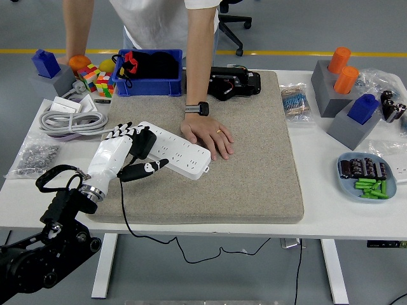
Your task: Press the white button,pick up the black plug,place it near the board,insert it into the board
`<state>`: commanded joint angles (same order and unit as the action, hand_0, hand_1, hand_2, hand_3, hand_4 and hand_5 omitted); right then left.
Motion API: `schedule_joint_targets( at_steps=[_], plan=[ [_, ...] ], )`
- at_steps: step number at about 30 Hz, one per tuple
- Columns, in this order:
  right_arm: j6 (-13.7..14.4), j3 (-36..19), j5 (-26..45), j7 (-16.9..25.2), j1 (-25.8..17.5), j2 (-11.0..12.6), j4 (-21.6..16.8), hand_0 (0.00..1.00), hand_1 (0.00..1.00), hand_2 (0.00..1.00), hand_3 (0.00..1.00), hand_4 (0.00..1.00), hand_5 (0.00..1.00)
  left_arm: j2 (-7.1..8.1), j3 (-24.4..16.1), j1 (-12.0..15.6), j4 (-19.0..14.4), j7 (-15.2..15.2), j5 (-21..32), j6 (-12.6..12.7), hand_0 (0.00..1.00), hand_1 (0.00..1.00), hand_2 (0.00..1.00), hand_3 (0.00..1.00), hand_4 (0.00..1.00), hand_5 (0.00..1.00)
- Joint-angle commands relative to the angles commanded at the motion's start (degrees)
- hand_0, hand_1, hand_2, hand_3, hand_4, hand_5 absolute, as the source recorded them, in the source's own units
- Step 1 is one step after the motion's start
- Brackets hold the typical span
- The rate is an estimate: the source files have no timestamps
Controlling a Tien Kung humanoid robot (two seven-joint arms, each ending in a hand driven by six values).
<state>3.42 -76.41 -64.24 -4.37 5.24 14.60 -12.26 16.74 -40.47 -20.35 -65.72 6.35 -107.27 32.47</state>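
A single head view looks from high on the robot's side, forward and down over the white tabletop [318,219], whose near edge runs across the lower part of the picture with the table legs and floor showing beneath it. It stands far enough back to take in the whole grey mat [248,146], most of the tabletop, and a person's torso [159,22] at the far side, with grey floor and a yellow line beyond.

White table [318,219] under a grey mat [254,165] (blue bin [149,86], coiled cable [73,121], battery dish [367,176] around it)
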Motion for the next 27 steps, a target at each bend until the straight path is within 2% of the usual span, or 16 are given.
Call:
schedule_joint_targets(
  at_steps=[13,14,27],
  plan=[
    [0.1,0.0,0.2,0.1,0.1,0.0,0.0,0.613,0.581,0.577,0.578,0.642,0.369,-0.22,1.1,-0.8,0.9,1.4,-1.3,-1.5,0.998,0.998,0.902,0.868,0.977,0.824],
    [0.1,0.0,0.2,0.1,0.0,0.0,0.0,0.612,0.58,0.577,0.577,0.643,0.37,-0.28,1.2,-0.9,1.0,1.3,-1.3,-1.5,0.998,0.996,0.9,0.863,0.954,0.796],
    [0.1,0.3,0.3,0.2,0.1,0.0,0.0,0.612,0.58,0.574,0.577,0.642,0.37,-1.5,2.9,-2.7,2.9,1.9,-0.5,-2.2,0.998,0.994,0.896,0.854,0.938,0.801]
  ],
)
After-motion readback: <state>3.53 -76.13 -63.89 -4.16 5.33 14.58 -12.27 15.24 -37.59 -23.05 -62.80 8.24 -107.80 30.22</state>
